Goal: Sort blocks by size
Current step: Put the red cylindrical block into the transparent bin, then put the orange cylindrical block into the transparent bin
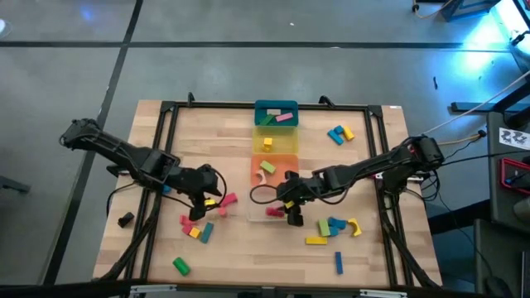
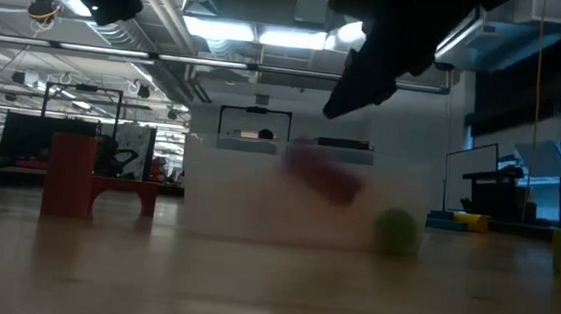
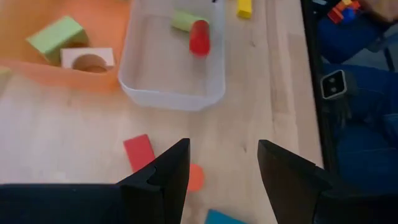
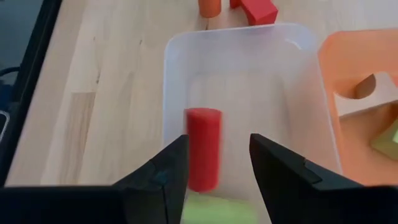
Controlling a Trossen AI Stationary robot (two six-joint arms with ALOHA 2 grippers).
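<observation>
A red cylinder block (image 4: 203, 149) shows blurred inside the clear bin (image 4: 249, 31), beside a green cylinder (image 3: 183, 22). My right gripper (image 4: 217, 146) hangs open just above it, over the bin's near part (image 1: 253, 207), and its fingers stand apart from the cylinder. My left gripper (image 3: 221, 152) is open left of the bin, above bare table, with nothing between its fingers. Below it lie a red flat block (image 3: 139, 152), an orange round block (image 3: 194, 177) and a blue block (image 3: 221, 218).
Beyond the clear bin stand an orange bin (image 1: 286, 159) with a tan arch block (image 3: 88, 59) and a green block (image 3: 57, 37), a yellow bin (image 1: 286, 142) and a teal bin (image 1: 263, 108). Loose blocks lie at near left (image 1: 199, 232), near right (image 1: 335, 228) and far right (image 1: 339, 134).
</observation>
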